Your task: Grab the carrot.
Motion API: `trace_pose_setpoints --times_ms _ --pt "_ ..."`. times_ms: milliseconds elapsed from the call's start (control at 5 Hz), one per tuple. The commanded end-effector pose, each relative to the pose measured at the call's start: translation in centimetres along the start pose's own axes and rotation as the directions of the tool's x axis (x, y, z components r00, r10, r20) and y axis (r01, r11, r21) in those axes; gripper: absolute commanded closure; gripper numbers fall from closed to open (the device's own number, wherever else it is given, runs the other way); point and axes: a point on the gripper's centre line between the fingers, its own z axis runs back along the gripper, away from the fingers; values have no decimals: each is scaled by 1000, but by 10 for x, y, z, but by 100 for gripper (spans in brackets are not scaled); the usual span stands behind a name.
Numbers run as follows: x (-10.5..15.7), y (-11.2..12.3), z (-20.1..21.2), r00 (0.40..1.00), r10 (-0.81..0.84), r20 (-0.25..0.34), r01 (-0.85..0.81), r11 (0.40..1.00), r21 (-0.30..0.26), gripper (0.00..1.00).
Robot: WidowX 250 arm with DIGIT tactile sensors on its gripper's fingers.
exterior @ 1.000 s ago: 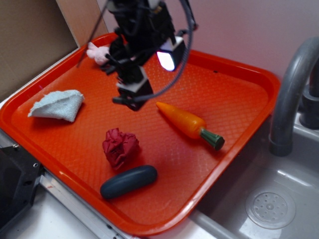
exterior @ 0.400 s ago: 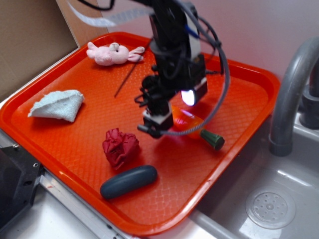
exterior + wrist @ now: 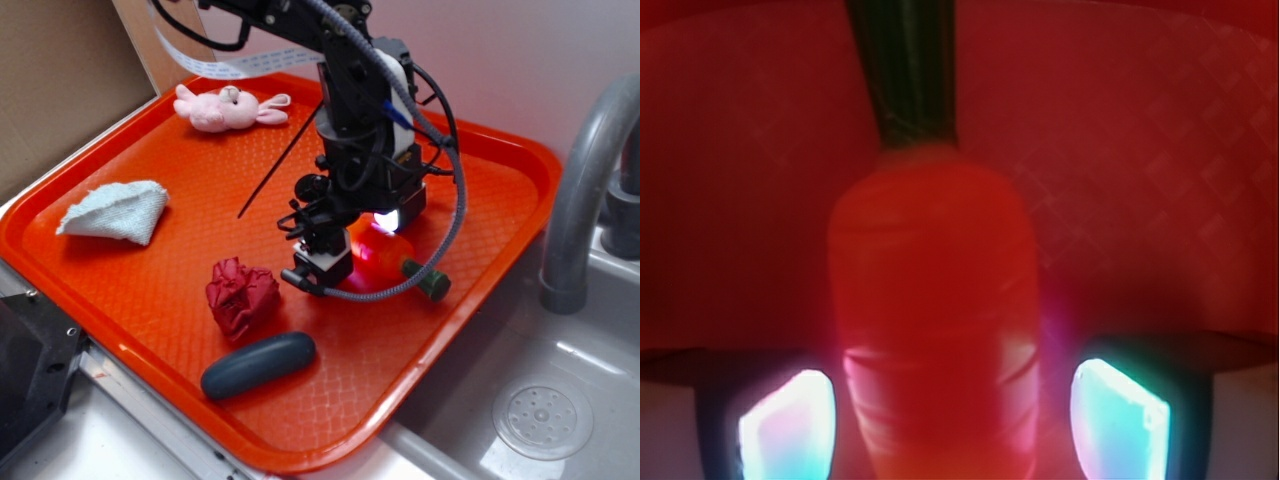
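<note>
no readable text, labels, brands, numbers or signs on anything in either view

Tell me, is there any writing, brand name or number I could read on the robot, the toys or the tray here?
None: no readable text shows in either view.
The carrot, red tray, pink bunny, cloth, crumpled red thing and dark capsule carry no print.
The arm above the pincer shows no label that can be made out; its glowing spots are lights, not signs.
</note>
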Motion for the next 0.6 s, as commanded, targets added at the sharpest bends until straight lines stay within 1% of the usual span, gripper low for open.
trace_pose_setpoints --times_ms 0,200,400 --pt "9 -11 1 1000 -15 -4 15 999 36 100" --pt "3 -11 5 1000 18 3 -18 999 50 100" --pt "-35 -12 46 964 265 23 -265 952 153 100"
